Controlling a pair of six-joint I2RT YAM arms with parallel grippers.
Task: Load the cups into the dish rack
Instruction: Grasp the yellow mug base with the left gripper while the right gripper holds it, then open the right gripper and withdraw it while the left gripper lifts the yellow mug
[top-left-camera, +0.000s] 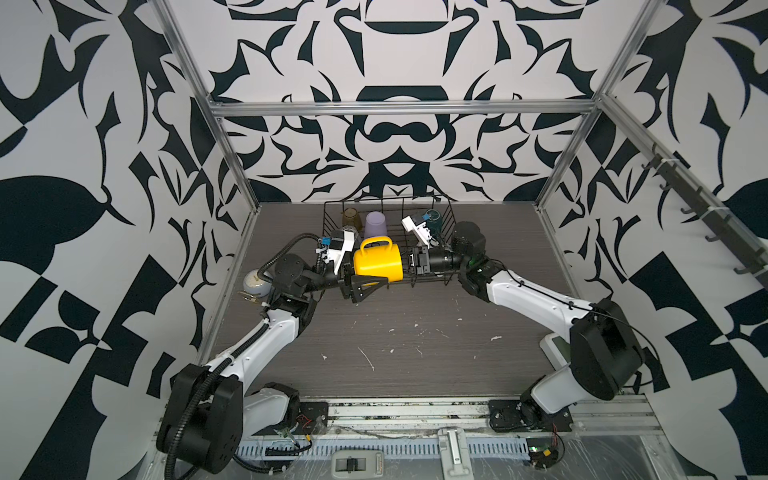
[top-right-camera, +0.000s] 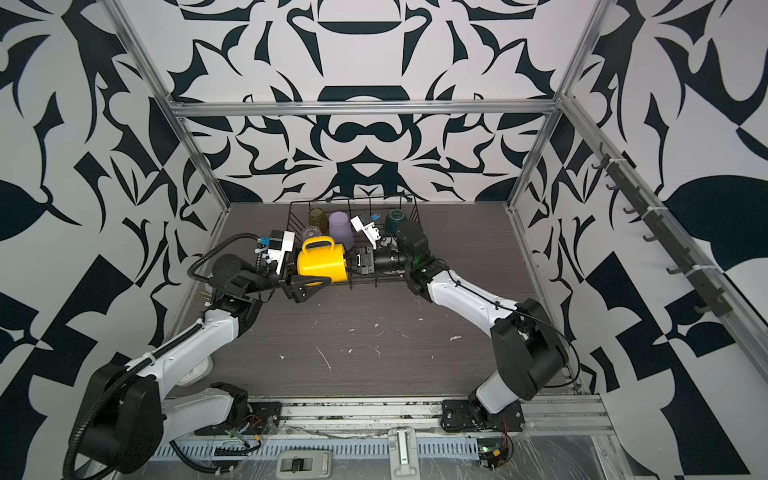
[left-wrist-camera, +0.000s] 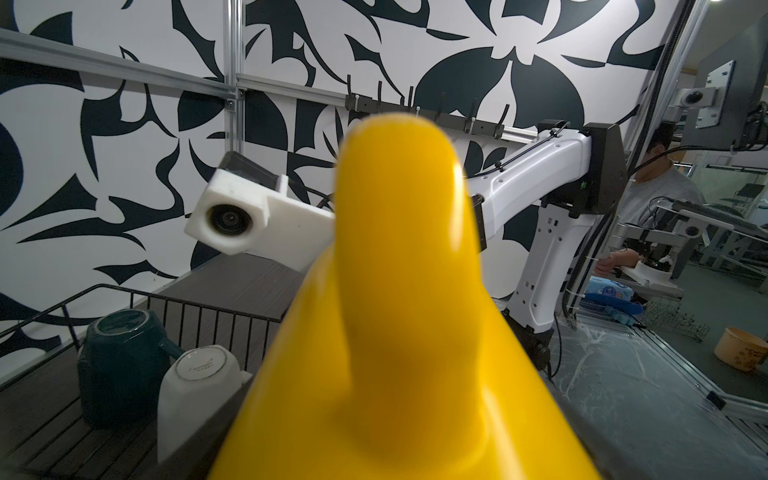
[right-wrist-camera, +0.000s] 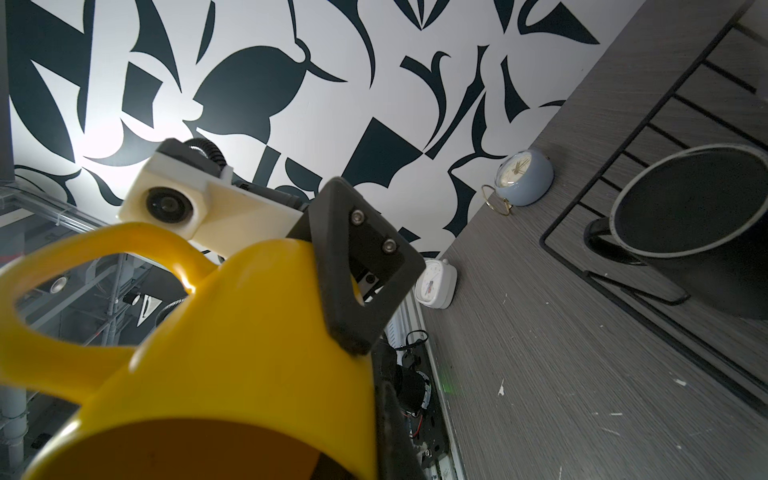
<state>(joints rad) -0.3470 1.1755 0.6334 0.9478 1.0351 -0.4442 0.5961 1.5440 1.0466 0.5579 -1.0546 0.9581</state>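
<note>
- Right wrist view: a finger (right-wrist-camera: 357, 266) lies against the yellow mug (right-wrist-camera: 232, 332).
- In both top views the mug hangs sideways over the dish rack's (top-left-camera: 374, 202) near left corner; the right claw (top-left-camera: 409, 261) pinches its rim, the left claw (top-left-camera: 361, 279) straddles its base, grip unclear.
- Risk: released before the left claw has hold, the mug drops onto the rack's wires.

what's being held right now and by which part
The yellow mug, sideways in the air: the right gripper pinches its rim, and the left gripper straddles its base end with wide jaws; whether it grips cannot be told.
</note>
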